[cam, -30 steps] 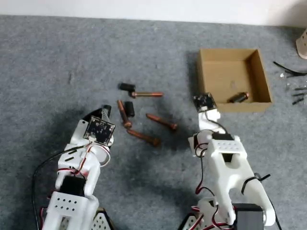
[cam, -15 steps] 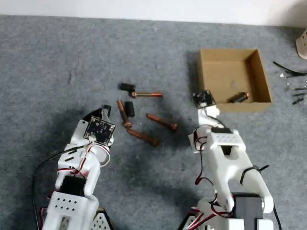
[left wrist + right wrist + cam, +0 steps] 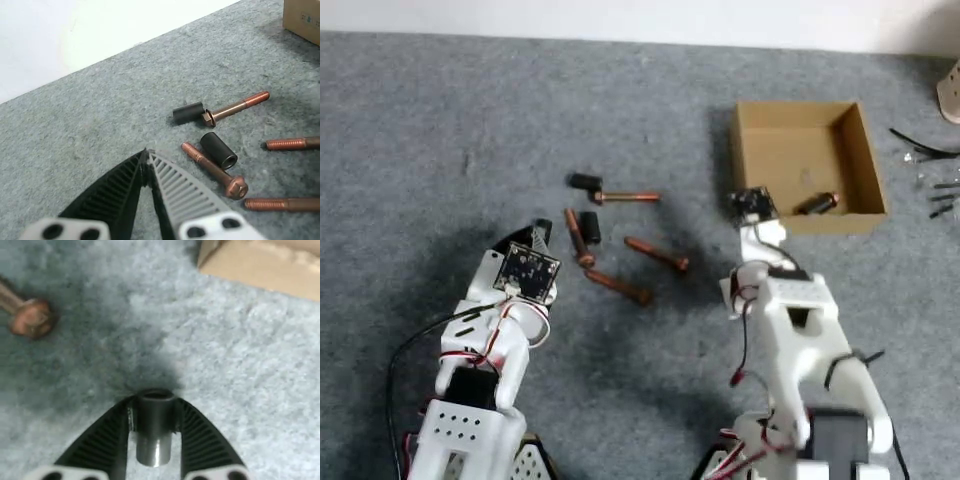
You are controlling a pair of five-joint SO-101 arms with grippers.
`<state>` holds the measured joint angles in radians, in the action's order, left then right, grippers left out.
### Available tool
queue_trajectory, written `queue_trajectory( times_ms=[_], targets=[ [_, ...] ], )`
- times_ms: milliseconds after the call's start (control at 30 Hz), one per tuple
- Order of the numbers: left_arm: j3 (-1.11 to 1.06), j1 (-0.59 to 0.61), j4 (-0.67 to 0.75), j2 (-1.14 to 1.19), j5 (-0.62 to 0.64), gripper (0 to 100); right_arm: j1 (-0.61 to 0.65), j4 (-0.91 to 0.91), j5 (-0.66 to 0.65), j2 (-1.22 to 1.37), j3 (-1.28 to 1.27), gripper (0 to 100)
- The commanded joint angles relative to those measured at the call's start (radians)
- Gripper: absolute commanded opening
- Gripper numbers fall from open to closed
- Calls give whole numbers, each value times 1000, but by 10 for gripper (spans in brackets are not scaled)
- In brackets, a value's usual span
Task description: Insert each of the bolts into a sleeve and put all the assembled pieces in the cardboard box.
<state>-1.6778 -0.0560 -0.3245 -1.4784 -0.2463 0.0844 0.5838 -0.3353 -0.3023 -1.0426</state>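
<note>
Right wrist view: right gripper [image 3: 154, 405] clamps a sleeve [image 3: 154, 437]; it has nudged toward 2 o'clock, nearer the box [image 3: 800, 224], with no bolt [image 3: 30, 317] inserted yet. Left gripper [image 3: 146, 160] unmoved, jaws together.

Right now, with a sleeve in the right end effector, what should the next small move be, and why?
Probably carry the right end effector toward the nearest bolt: it is shut on a black sleeve, that bolt is bare, and the left end effector is shut and empty.
</note>
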Motion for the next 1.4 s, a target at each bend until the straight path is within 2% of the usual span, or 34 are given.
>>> queue_trajectory(
  times_ms=[0,200,333,533,733,867,1033,1167,1267,1367],
  targets=[
    [1,18,5,-13,-3,7,-8,-136,-20,-202,-163,3],
    [53,16,-6,15,32,7,-7,-189,-25,-542,-397,3],
    [131,12,-32,156,72,8,-7,-188,-18,-736,-478,3],
    [315,13,-3,572,74,8,-7,-185,-18,-990,-613,3],
    [585,10,18,1072,84,57,-7,-137,-23,-1194,-702,3],
    [789,-5,-15,1231,267,59,-7,-125,-25,-1297,-750,3],
    [1084,-64,-279,1319,445,104,-5,-96,-25,-1319,-750,3],
    [1357,-113,-473,1403,695,201,-5,-96,-25,-1319,-750,3],
    [1532,-176,-534,1509,833,223,-5,-96,-25,-1319,-750,3],
    [1627,-242,-537,1639,865,206,-5,-96,-25,-1319,-750,3]
  ],
)
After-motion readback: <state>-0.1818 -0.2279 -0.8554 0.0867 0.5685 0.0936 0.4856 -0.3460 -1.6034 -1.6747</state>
